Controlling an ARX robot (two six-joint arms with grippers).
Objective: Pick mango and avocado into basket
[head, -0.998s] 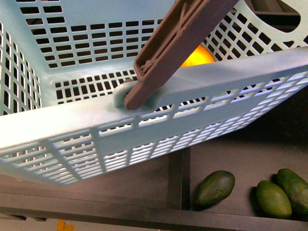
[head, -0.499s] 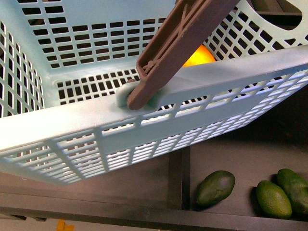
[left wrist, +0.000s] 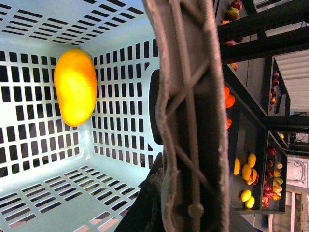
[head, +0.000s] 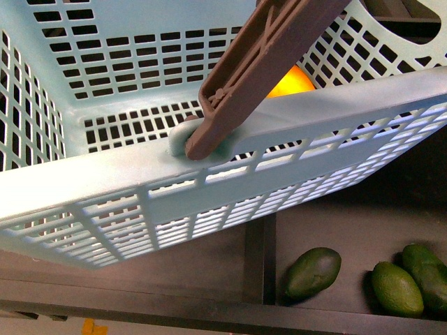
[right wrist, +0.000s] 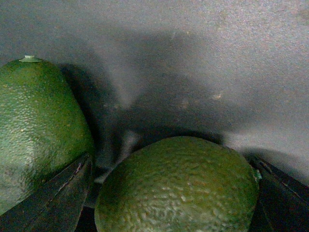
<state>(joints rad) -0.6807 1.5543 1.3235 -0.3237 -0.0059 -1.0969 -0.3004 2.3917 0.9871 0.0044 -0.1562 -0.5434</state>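
Lying in the basket (head: pixel 105 174) by its far wall, the mango (left wrist: pixel 75 87) was seen. An avocado (right wrist: pixel 178 188) was flanked by the right fingers (right wrist: pixel 53 193), though whether it was grasped could not be told, nor could the state of the left fingers.

One mango (left wrist: pixel 75 87), one basket (head: pixel 105 183), three avocados (head: pixel 312 273).

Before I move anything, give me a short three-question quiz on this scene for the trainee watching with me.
1. True or false: the mango already lies inside the basket.
2. In the front view, how many avocados lie on the dark shelf below the basket? A) one B) two C) three
3. Short answer: what colour is the basket's handle?

Key: 1 true. 2 C. 3 brown.
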